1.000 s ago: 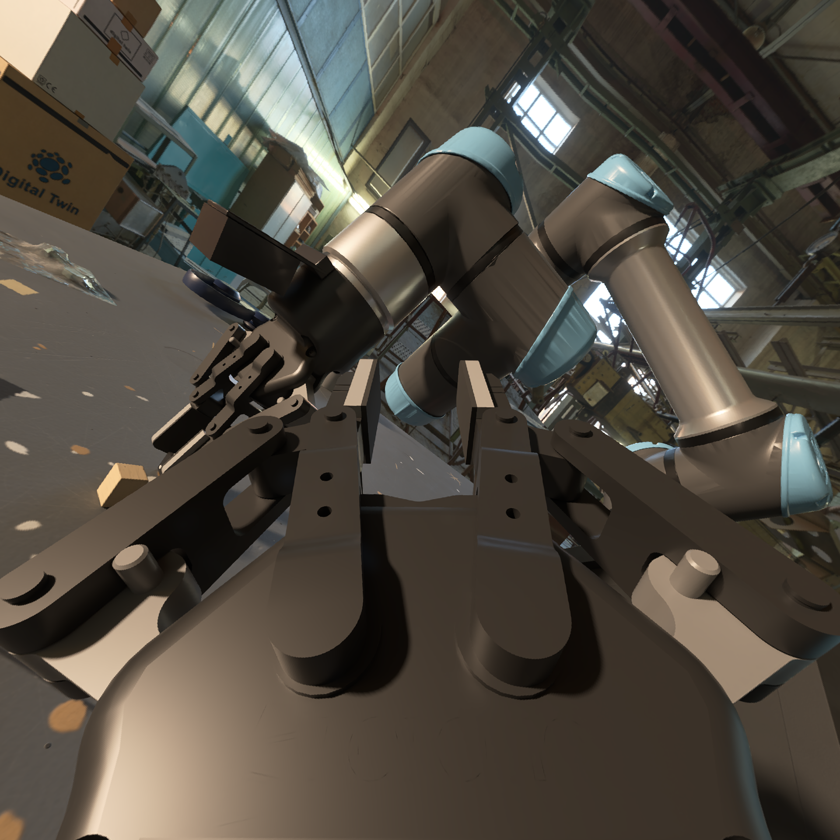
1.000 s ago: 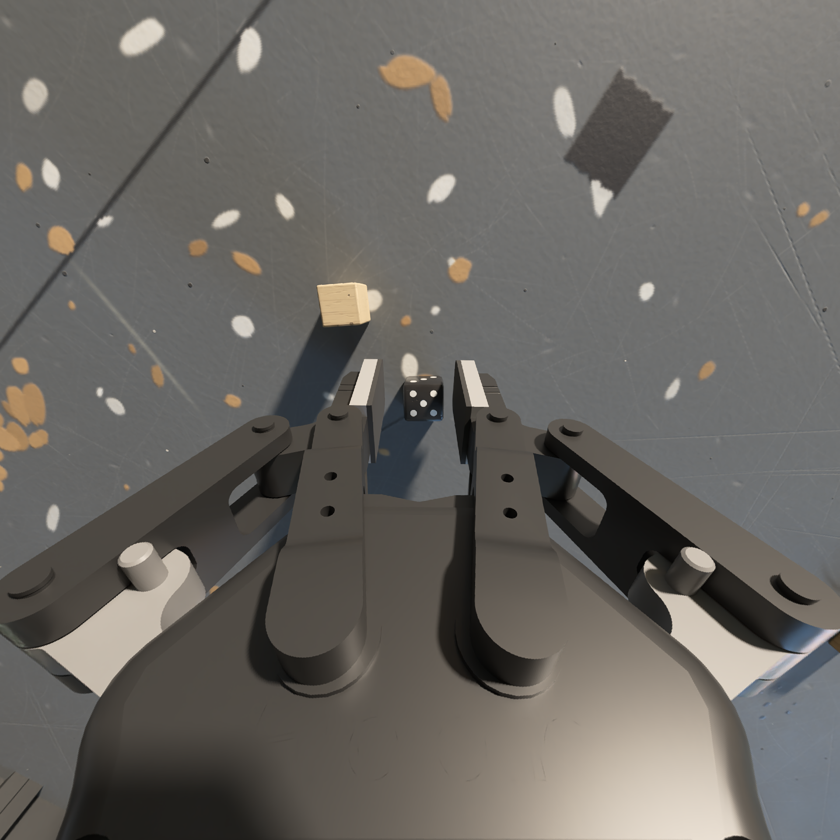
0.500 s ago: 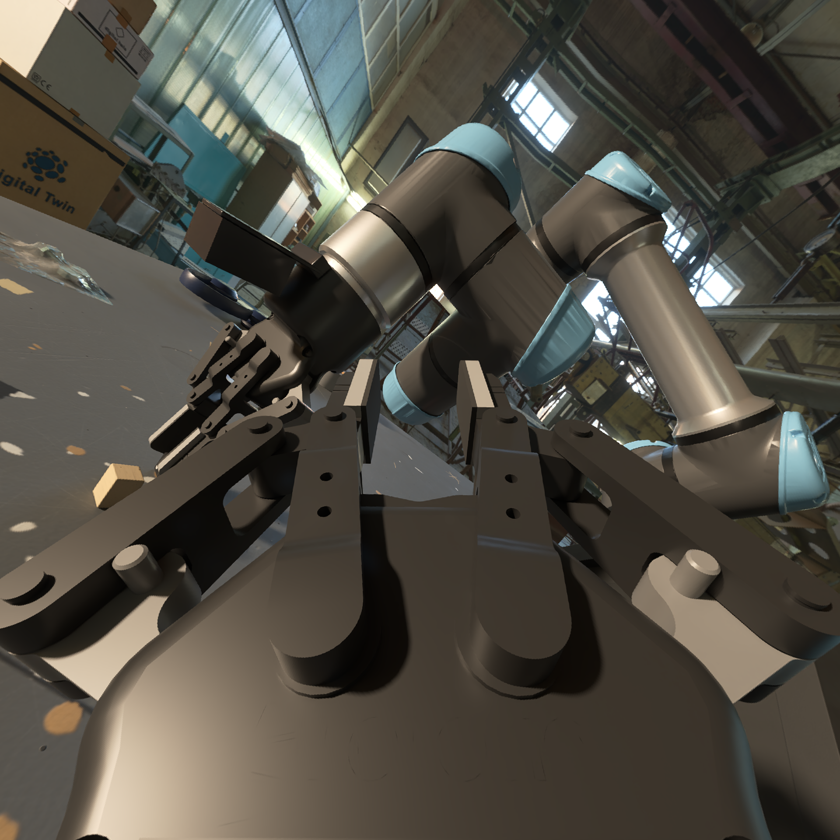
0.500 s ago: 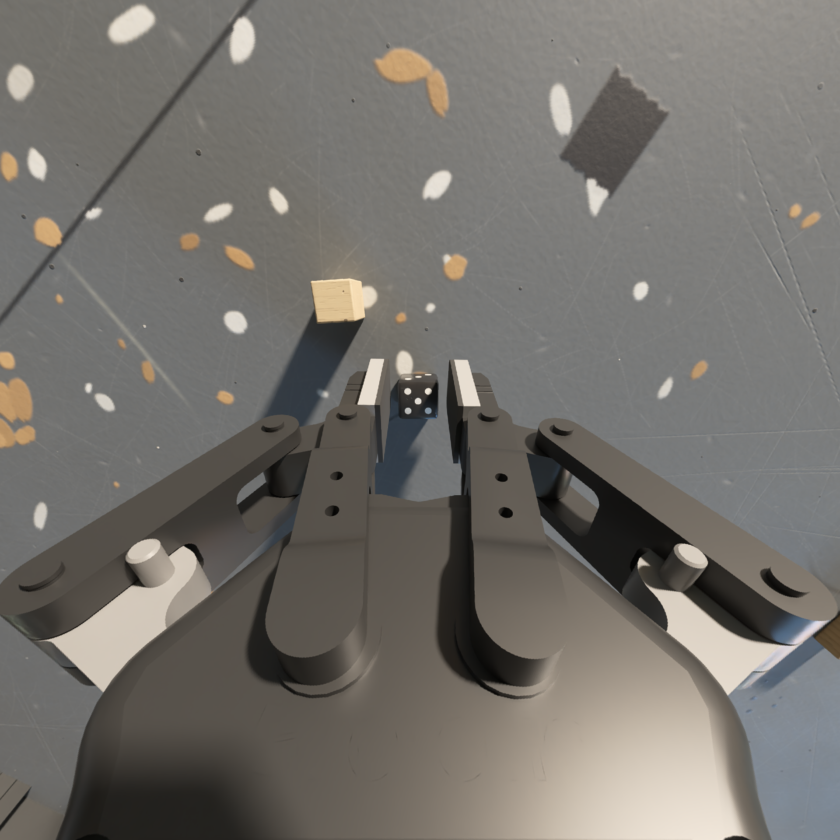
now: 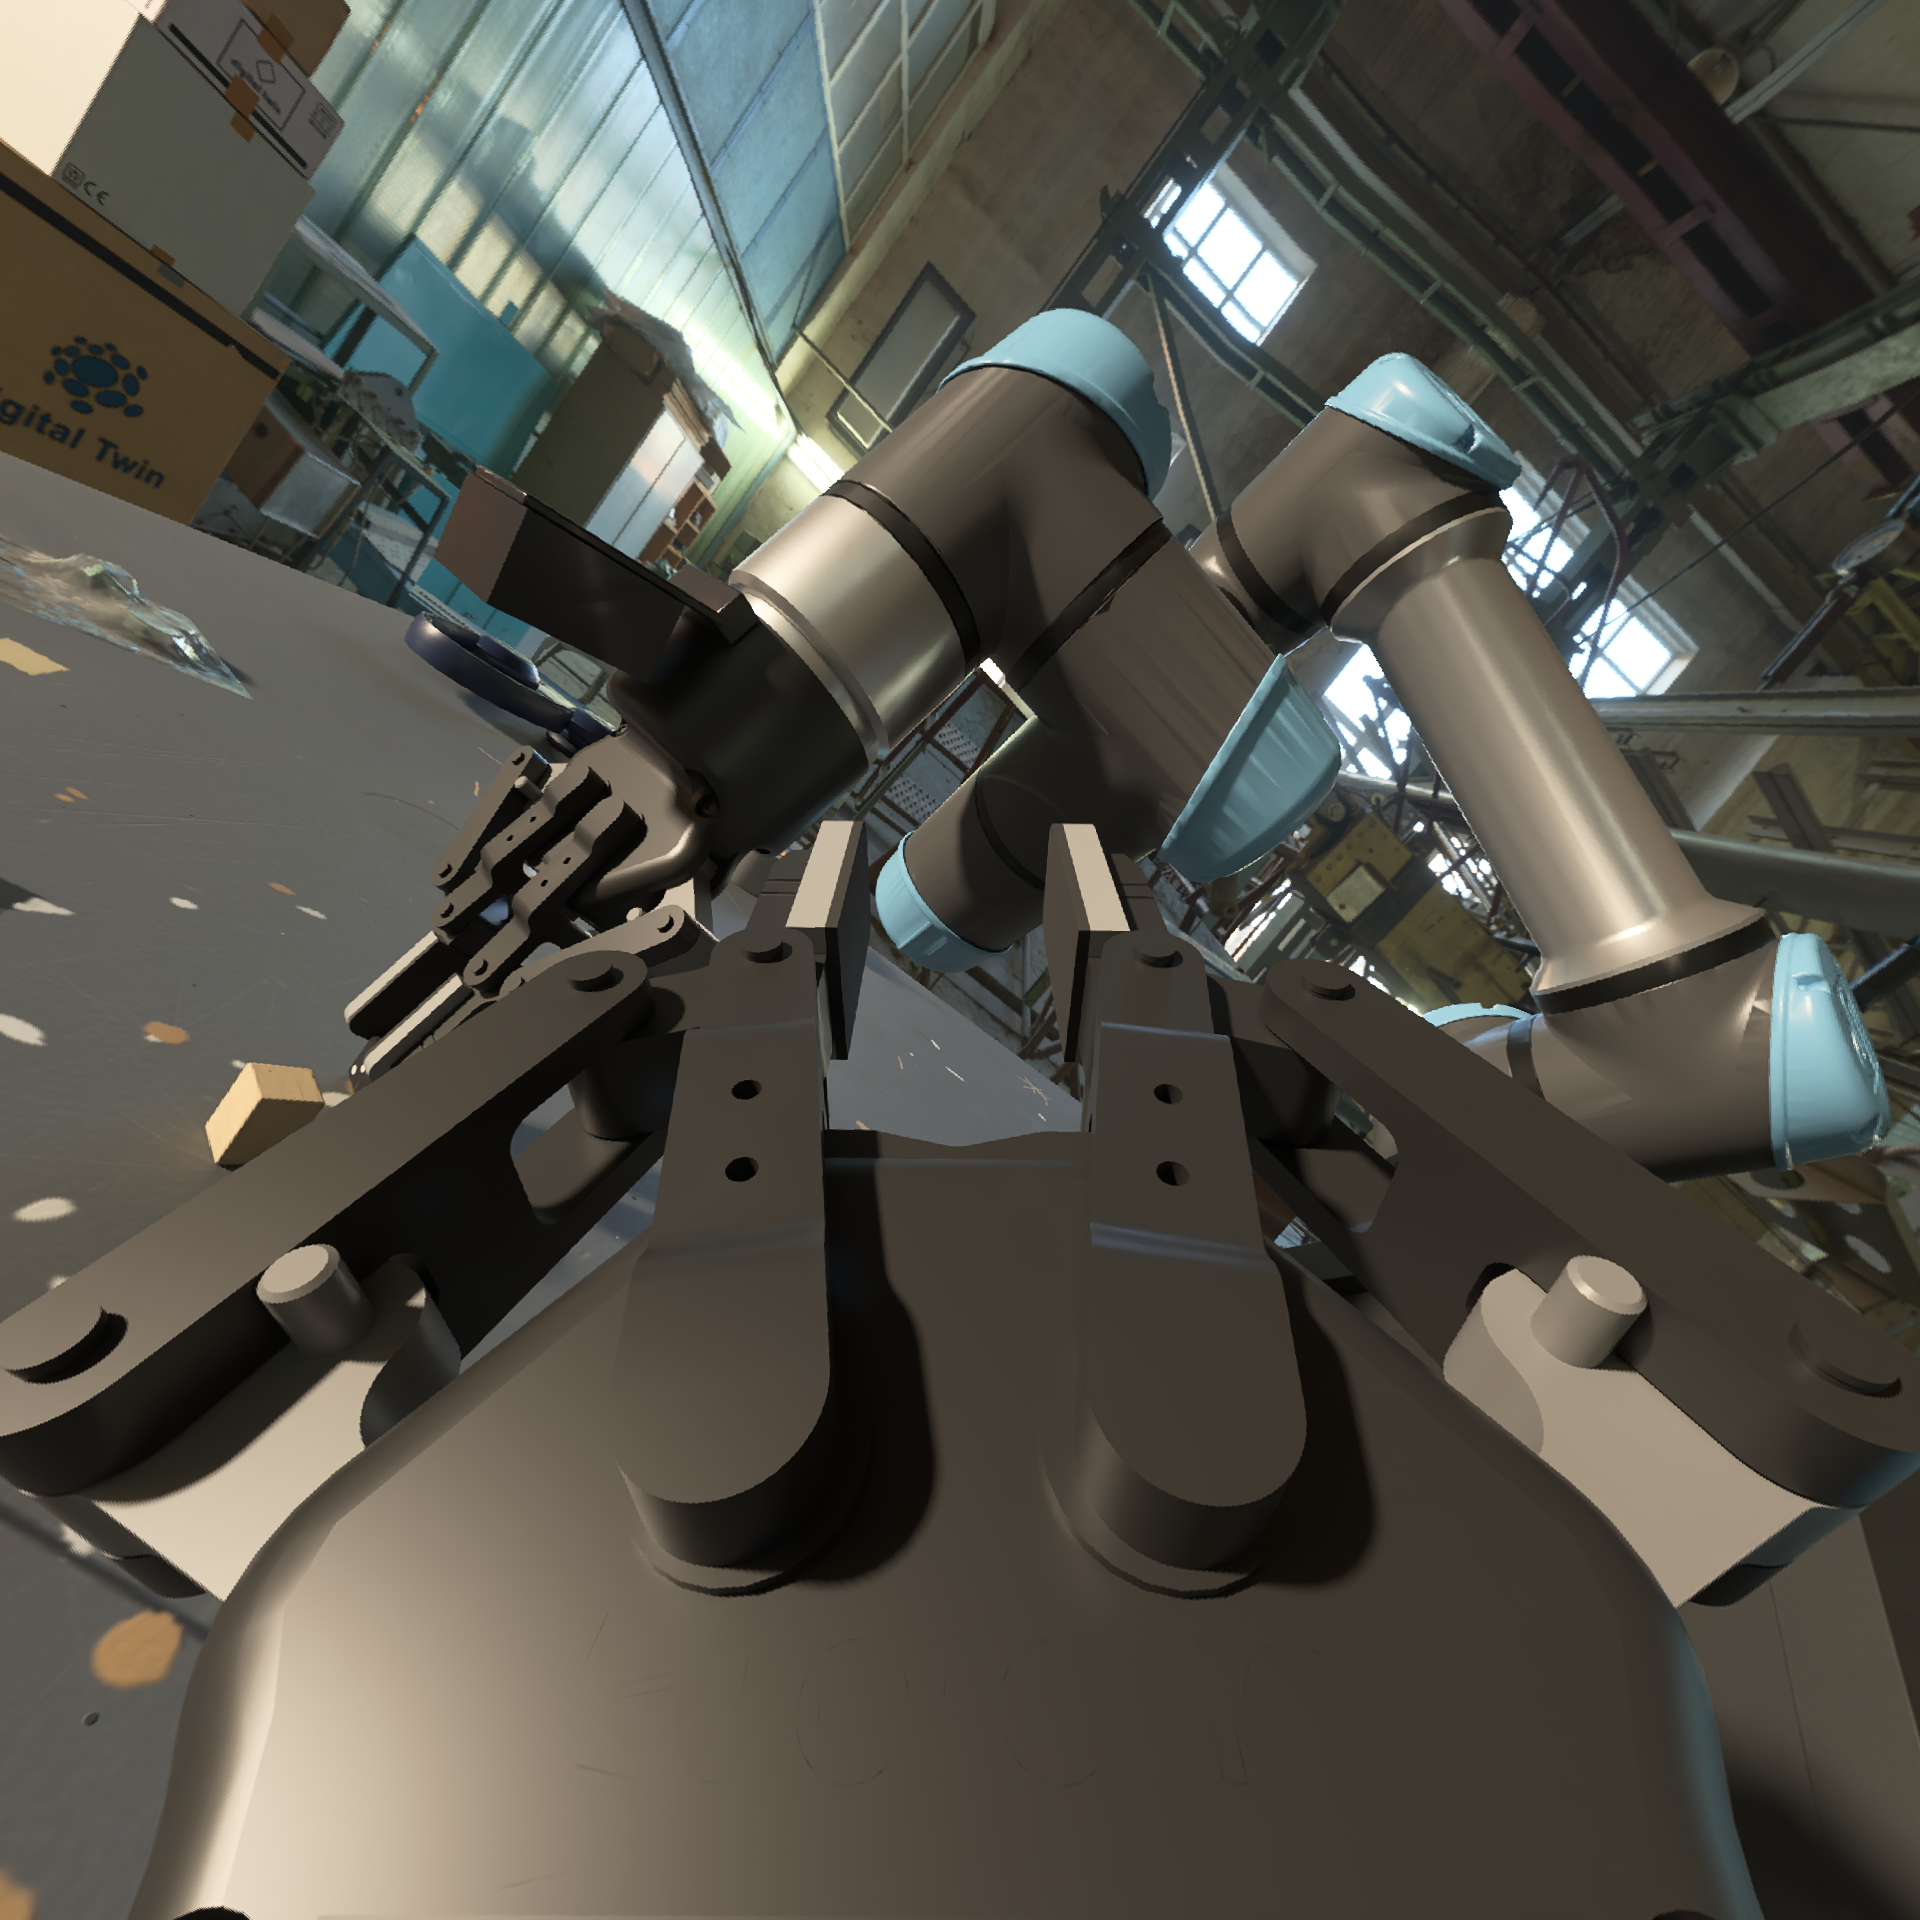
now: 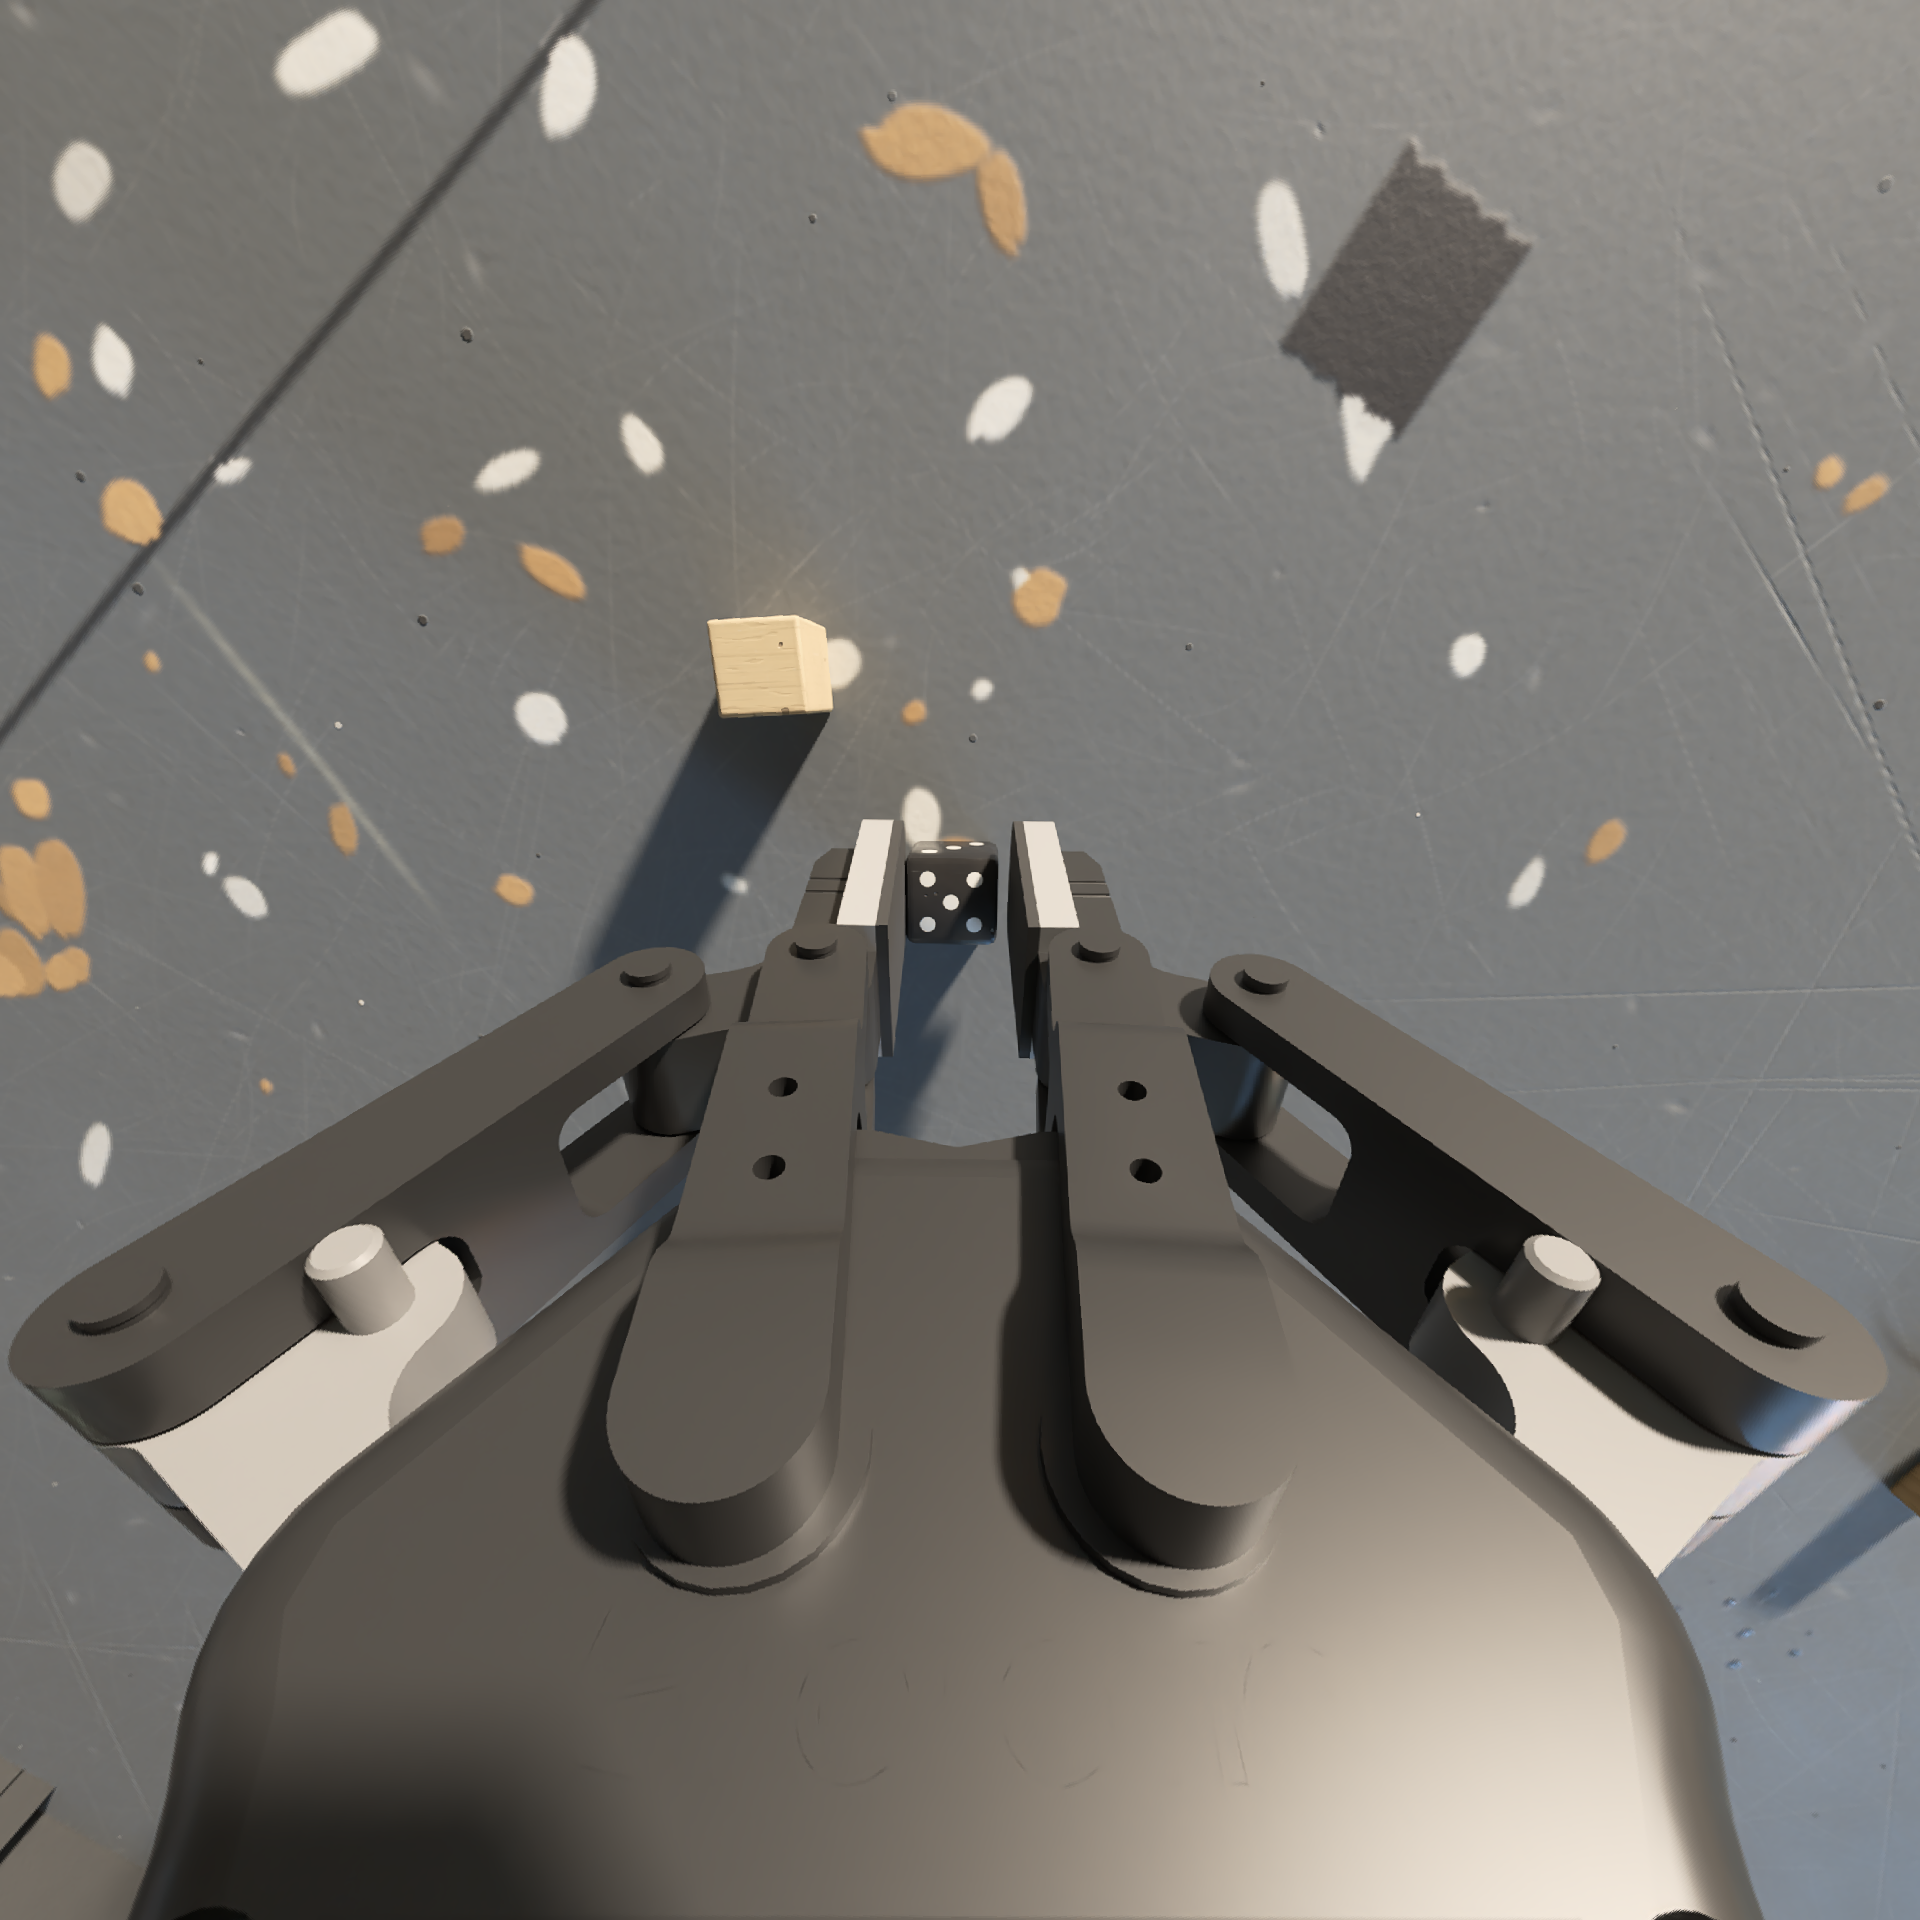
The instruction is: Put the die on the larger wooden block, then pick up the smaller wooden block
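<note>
Right gripper (image 6: 951,875) brackets the black die (image 6: 951,894) on the grey table (image 6: 1351,727), pads almost touching it; we can't tell if it's clamped yet. One wooden block (image 6: 771,665) sits just far-left of the die; which size, unclear. Left gripper (image 5: 954,883) hangs apart, empty, pointing at the other arm. We judge: die not placed, block pickup not begun.

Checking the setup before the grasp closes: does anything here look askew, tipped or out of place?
Nothing stands out. The die sits squarely between the right gripper pads, and a wooden block rests flat on the table beyond it. The left gripper is open and empty.
</note>
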Motion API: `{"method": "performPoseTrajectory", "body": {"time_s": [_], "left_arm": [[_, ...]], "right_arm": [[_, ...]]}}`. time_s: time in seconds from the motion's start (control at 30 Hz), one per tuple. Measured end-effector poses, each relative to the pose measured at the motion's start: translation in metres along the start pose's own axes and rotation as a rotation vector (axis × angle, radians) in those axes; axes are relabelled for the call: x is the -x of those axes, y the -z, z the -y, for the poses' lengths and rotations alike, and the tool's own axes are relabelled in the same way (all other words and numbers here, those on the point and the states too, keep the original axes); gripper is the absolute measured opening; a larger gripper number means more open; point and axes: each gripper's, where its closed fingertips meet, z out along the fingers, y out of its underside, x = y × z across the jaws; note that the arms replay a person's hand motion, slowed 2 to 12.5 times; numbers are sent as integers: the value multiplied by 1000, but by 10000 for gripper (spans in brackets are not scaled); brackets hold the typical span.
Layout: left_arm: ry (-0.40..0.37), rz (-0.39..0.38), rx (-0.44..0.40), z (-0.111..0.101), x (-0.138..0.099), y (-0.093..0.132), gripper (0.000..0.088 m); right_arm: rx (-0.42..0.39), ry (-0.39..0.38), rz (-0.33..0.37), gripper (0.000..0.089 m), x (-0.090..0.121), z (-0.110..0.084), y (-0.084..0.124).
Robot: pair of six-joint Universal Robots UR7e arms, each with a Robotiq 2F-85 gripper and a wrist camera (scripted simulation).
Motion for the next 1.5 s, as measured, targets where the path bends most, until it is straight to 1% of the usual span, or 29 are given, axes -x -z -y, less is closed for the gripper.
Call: {"method": "performPoseTrajectory", "body": {"time_s": [0.07,0.33,0.9,1.1,1.23,1.5], "left_arm": [[-1,0,1,0,0,0,309],[-2,0,1,0,0,-1,309],[-2,3,1,0,3,-2,309],[-1,5,1,0,4,-2,309],[-1,6,2,-1,5,-2,309],[1,8,5,-2,6,-2,309]], "right_arm": [[-5,0,11,157,1,0,0],[-44,-1,59,158,4,0,2],[-120,21,97,159,3,-3,11],[-160,44,115,159,4,-3,16],[-188,65,115,159,4,-3,20],[-257,122,122,159,9,-1,33]]}}
